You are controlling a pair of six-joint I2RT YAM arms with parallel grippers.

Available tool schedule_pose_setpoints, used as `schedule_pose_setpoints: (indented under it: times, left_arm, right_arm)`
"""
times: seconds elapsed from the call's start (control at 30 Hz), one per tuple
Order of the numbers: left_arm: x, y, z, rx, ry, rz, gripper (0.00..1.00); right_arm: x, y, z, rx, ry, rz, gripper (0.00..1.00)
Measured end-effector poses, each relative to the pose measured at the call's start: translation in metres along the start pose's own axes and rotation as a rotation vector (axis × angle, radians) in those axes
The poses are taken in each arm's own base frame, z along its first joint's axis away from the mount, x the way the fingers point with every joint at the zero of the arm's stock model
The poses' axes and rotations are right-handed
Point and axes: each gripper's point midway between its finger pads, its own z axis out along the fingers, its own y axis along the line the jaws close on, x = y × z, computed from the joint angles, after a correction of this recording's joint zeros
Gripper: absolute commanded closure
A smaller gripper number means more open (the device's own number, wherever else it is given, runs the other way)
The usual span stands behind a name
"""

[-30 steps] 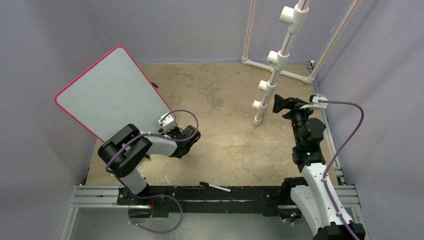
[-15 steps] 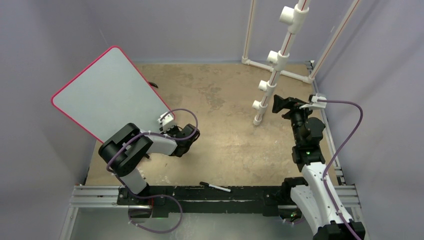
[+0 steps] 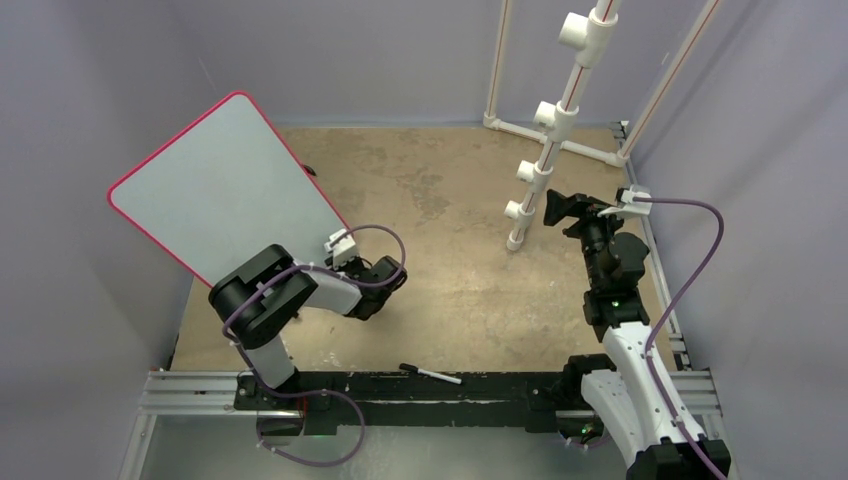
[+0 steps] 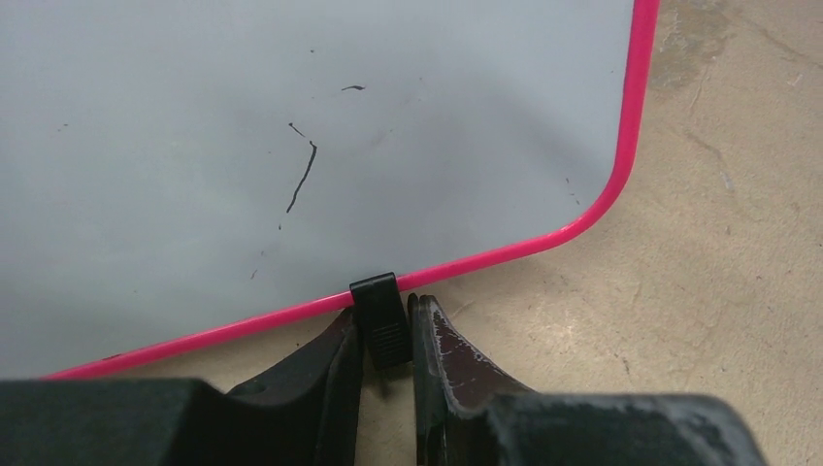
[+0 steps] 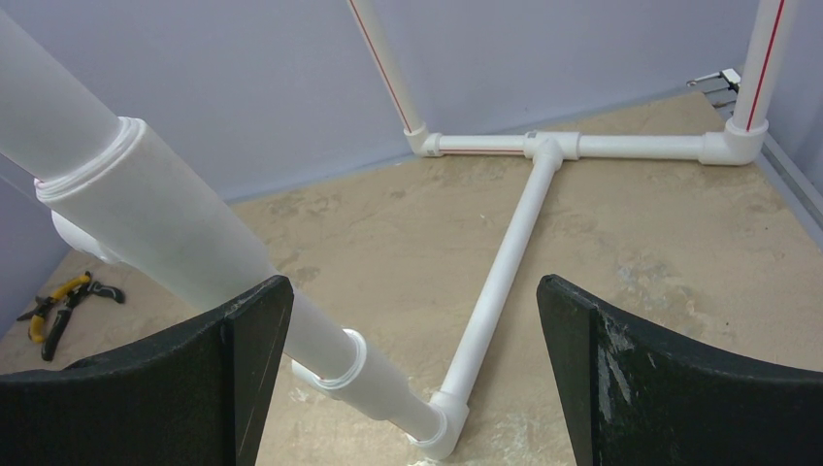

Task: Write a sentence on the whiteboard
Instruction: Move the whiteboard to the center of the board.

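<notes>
While left tool [image 4: 386, 316] pinches whiteboard [image 4: 291, 146] foot [image 4: 377, 309], right tool [image 5: 412, 287] gapes empty beside pipe frame [image 5: 512, 248]; marker [image 3: 432, 374] at table [image 3: 470, 290] near edge.

The middle of the table [image 3: 470, 270] lies open. The tilted whiteboard [image 3: 225, 185] walls off the left side. A white pipe frame [image 3: 560, 120] rises at the far right, one pipe slanting close past a finger of the right gripper [image 5: 412, 291]. A marker [image 3: 432, 374] lies at the near edge.

Whiteboard [image 4: 243, 146]: white face, hot-pink rim, black foot [image 4: 377, 313], stray black strokes [image 4: 303, 180]
Counter [image 3: 470, 260]: mottled tan
Pipe frame [image 5: 505, 262]: white, thin red stripe
Pliers [image 5: 68, 301]: yellow-and-black handles
</notes>
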Motion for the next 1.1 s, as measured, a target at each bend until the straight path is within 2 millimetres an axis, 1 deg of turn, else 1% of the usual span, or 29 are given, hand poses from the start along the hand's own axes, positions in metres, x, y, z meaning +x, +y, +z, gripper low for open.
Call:
schedule_pose_setpoints:
  times: [0.23, 0.4, 0.63, 0.83, 1.1]
  left_arm:
    - [0.005, -0.007, -0.011, 0.035, -0.028, 0.026, 1.0]
    - [0.01, -0.024, -0.024, 0.084, -0.047, 0.034, 1.0]
    - [0.017, -0.055, -0.042, 0.161, -0.058, 0.045, 1.0]
    - [0.022, -0.086, -0.057, 0.219, -0.062, 0.047, 1.0]
    - [0.03, -0.13, -0.082, 0.309, -0.044, 0.049, 1.0]
  right_arm:
    - [-0.001, 0.0, 0.0, -0.001, -0.001, 0.0, 0.01]
    - [-0.001, 0.0, 0.0, -0.001, -0.001, 0.0, 0.01]
    - [0.0, 0.002, 0.0, -0.011, 0.002, 0.0, 0.02]
    - [0.0, 0.003, 0.0, -0.013, 0.003, 0.0, 0.01]
    - [0.0, 0.003, 0.0, -0.014, 0.004, 0.0, 0.01]
